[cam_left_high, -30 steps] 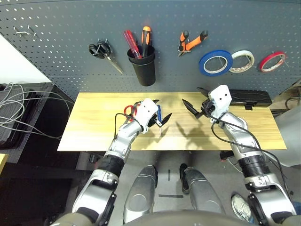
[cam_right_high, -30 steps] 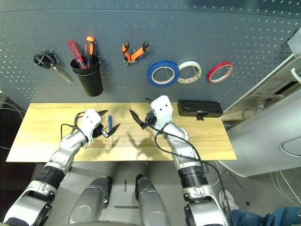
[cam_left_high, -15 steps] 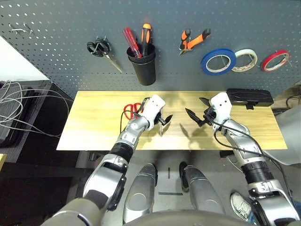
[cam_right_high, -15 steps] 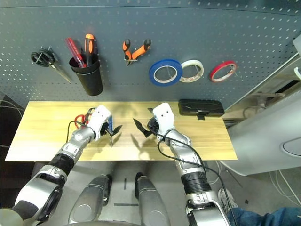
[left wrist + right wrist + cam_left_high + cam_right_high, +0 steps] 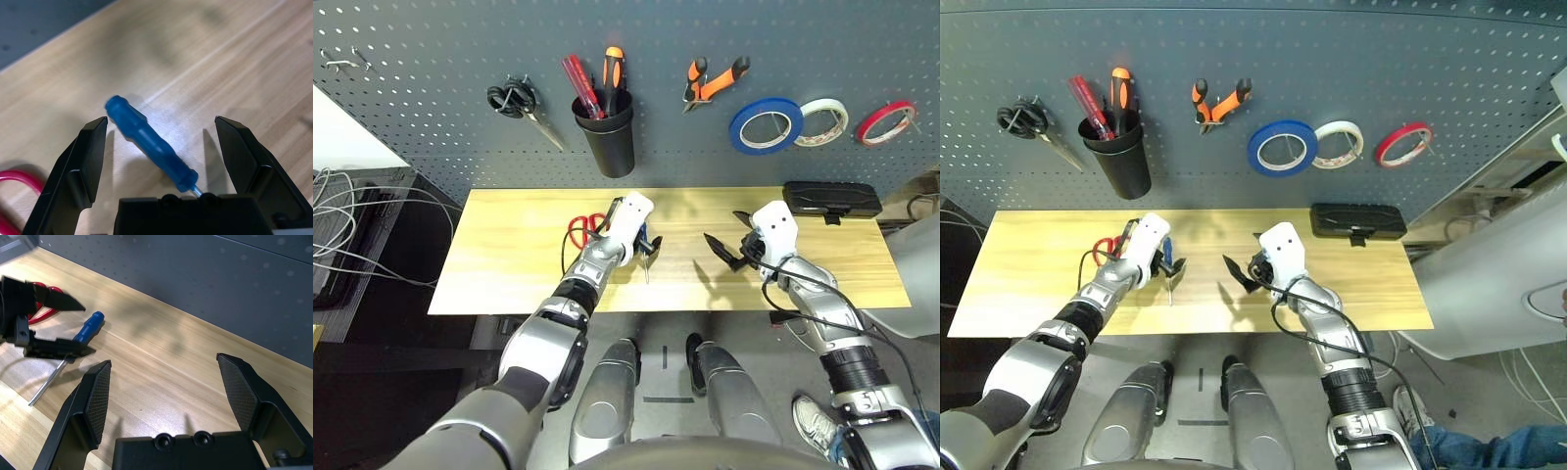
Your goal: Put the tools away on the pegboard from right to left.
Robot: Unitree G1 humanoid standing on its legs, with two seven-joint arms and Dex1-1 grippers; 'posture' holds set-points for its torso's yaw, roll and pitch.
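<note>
A slim blue-handled screwdriver (image 5: 148,141) lies on the wooden table (image 5: 519,264), and my left gripper (image 5: 646,243) stands open around its handle, one finger on each side, not touching it. Small red-handled scissors (image 5: 581,228) lie just to the left of that gripper. My right gripper (image 5: 726,235) hovers open over the middle right of the table, holding nothing. On the pegboard (image 5: 431,59) hang the orange-and-black pliers (image 5: 713,80) and the blue tape ring (image 5: 766,125).
Black-handled scissors (image 5: 516,101) and a black cup (image 5: 607,142) with red and orange tools are on the board at the left. White (image 5: 820,120) and red (image 5: 886,120) tape rings hang at the right. A black case (image 5: 830,199) lies at the table's back right.
My left gripper has moved right and down until it stands around the screwdriver's handle. The right gripper has drifted slightly right and lower. The camera has shifted a little.
</note>
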